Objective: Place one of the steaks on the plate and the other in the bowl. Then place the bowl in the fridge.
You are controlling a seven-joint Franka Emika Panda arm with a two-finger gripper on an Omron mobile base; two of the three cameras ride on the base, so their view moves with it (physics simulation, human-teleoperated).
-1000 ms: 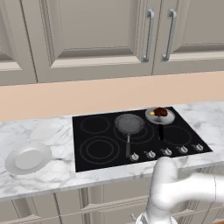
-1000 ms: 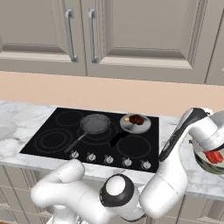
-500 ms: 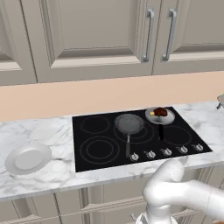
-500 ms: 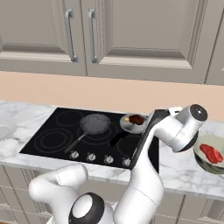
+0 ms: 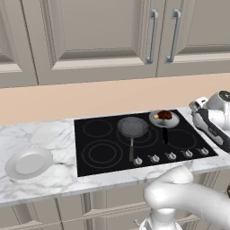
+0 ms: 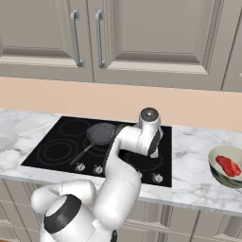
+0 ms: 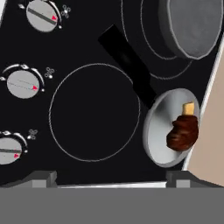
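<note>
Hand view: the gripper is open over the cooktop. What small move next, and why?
Probably move the open gripper toward the cooked meat: the bowl already holds red meat, the plate looks bare, and the metal dish ahead holds a brown lump, not red.

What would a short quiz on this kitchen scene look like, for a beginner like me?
1. True or false: the white plate has meat on it.
2. Where does the red steak lie? A: in the frying pan. B: in the bowl. C: on the cooktop.
3. Fill in: in the hand view, the jaws stand wide ___.

Key: 1 false; 2 B; 3 open.
</note>
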